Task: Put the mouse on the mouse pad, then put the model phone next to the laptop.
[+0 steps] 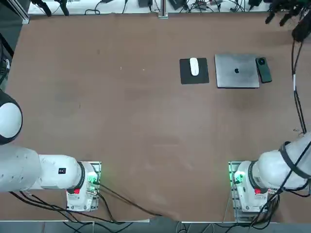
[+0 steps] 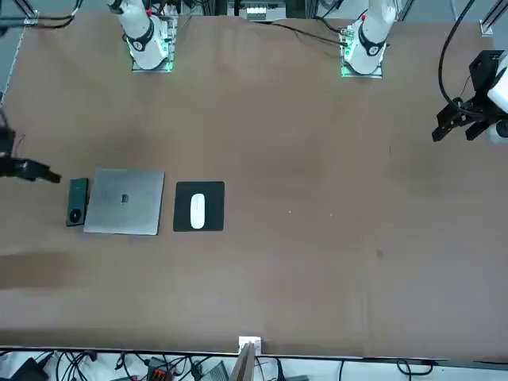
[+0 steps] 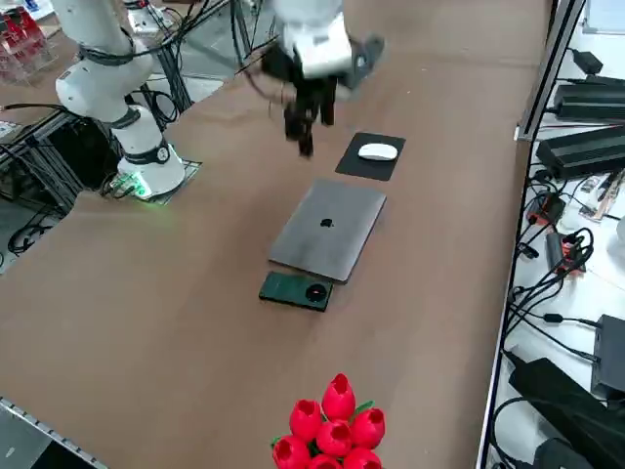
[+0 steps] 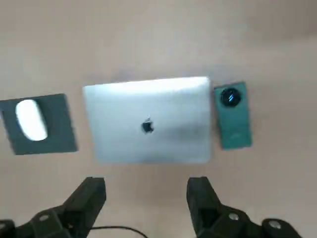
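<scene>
Clearly the right pincer [image 4: 146, 198] is empty, its two fingers standing wide apart and pointing down, raised well above the desk [image 1: 121, 126]. Taking the laptop [image 4: 148, 121] as the landmark, the pincer hangs high above the laptop itself. The laptop lies shut and flat, logo up. Just beside one short edge of it lies the model phone [image 4: 233, 116], face down with its camera ring showing, its long axis running parallel to that edge; a thin strip of desk seems to separate them. Off the laptop's opposite short edge, a little apart, lies the mouse pad [image 4: 42, 124], and the mouse [image 4: 31, 119] rests on the pad's middle, its long axis running the same way as the phone's. Judged from how things lie, both placements look done: mouse on pad, phone next to laptop. If any move is left, it turns on the phone lying to the robot's right of the pincer, beside the laptop's short edge; the right arm is the nearer one.
</scene>
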Robot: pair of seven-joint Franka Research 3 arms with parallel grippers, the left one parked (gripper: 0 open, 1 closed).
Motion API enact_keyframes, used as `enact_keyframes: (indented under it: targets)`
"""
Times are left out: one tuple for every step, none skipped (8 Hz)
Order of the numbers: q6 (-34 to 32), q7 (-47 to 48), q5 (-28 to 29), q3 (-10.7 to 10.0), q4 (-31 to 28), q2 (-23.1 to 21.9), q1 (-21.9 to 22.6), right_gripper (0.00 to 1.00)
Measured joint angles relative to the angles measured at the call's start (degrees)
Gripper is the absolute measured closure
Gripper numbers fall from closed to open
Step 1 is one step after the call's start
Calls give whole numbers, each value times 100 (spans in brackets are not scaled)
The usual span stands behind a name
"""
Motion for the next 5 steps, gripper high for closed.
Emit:
enact_keyframes:
  targets:
    - [-176,249,-130,110,-155,-329,147,0]
    - [-180,351,-459,396,-403,-701,171,0]
    - [-126,443,-768,704,-653,-1047,177,0]
    - [-28,500,-840,886,-821,-1295,188,0]
    - [63,511,-819,930,-905,-1427,190,0]
